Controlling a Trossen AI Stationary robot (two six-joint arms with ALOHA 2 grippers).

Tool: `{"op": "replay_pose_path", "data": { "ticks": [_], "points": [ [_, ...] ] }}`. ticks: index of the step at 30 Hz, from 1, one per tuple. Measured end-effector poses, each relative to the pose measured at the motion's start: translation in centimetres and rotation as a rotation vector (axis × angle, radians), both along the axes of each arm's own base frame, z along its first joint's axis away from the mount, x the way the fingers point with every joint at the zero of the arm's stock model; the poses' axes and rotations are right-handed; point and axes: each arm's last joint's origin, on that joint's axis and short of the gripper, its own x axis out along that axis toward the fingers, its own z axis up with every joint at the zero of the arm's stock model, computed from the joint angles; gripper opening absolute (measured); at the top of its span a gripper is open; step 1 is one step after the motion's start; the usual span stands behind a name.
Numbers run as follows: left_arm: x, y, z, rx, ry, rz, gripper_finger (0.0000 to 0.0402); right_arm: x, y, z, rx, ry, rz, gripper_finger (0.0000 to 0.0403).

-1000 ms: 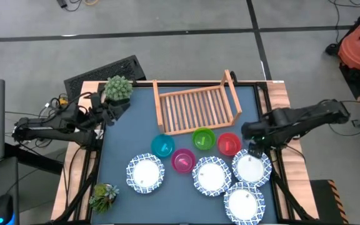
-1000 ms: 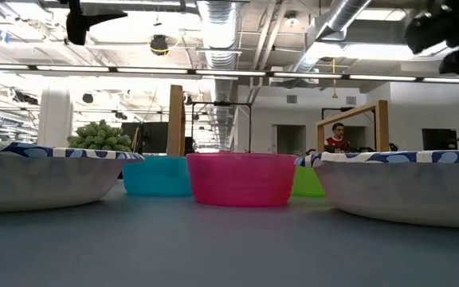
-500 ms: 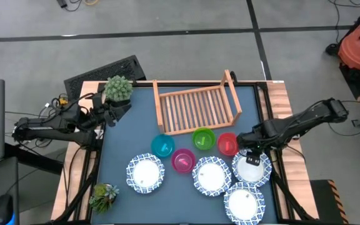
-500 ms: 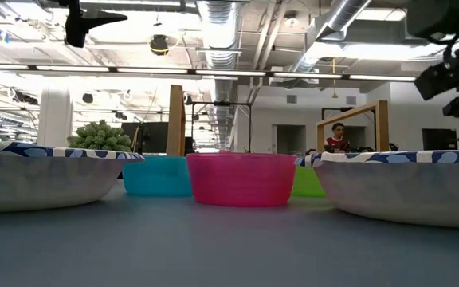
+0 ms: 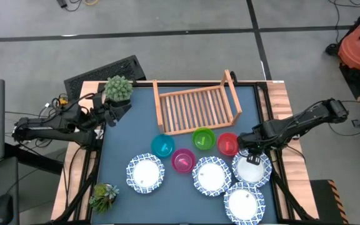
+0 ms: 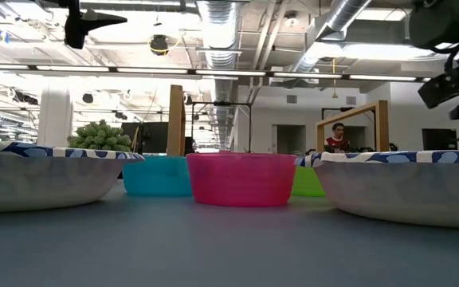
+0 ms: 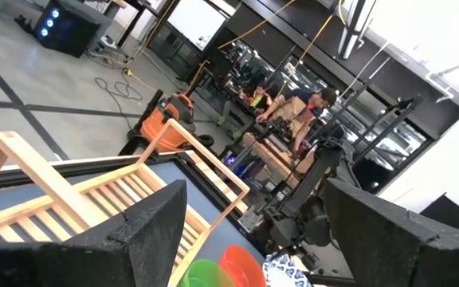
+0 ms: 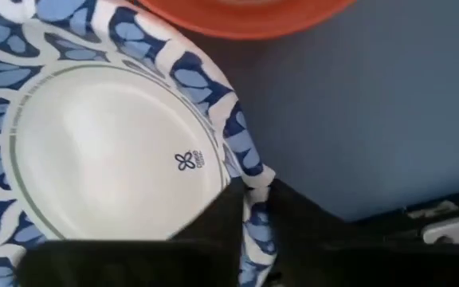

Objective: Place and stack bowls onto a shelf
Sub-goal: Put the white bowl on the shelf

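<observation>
Four small bowls stand in a row on the dark table: teal [image 5: 162, 145], magenta [image 5: 183, 160], green [image 5: 203, 139] and red [image 5: 228, 144]. Several white bowls with blue patterned rims sit nearer the front edge. My right gripper [image 5: 250, 152] is down at the far rim of the right-hand white bowl [image 5: 252, 170], shut on it. The empty wooden shelf [image 5: 195, 106] stands at the back of the table. My left gripper [image 7: 253, 247] waits open by the table's left edge, near a potted plant [image 5: 118, 89]. My right gripper has the white bowl's blue patterned rim [image 8: 255, 209] at its far side between its two fingers, one finger [image 8: 213, 227] inside the bowl and one outside. The fingers come from above, pointing down. The bowl sits level on the table.
The red bowl [image 8: 245, 12] sits close beside the gripped rim. Two more white bowls [image 5: 211, 176] [image 5: 244, 203] crowd the held one. A second plant [image 5: 104, 195] stands at the front left, and a large black box-like object lies behind the table's far left corner.
My right gripper has come down and a little toward the table's near edge, onto the far rim of the right-hand white bowl. The bowls have stayed where they were.
</observation>
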Motion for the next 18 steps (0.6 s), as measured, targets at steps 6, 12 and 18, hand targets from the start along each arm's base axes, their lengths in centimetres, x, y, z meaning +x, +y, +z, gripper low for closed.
{"op": "replay_pose_path", "data": {
  "ticks": [6,12,18],
  "points": [
    [0.0,0.0,0.0,0.0,0.002,0.002,0.0281,-0.2,0.0,0.0,-0.003,0.023,-0.054,0.0019],
    [0.0,0.0,0.0,-0.006,0.001,0.001,0.0281,0.0,0.0,0.7,-0.008,0.016,-0.084,0.0025],
    [0.0,0.0,0.0,-0.01,-0.001,0.0,0.0281,0.2,-0.2,2.6,-0.028,0.02,-0.1,0.002]
  ]
}}
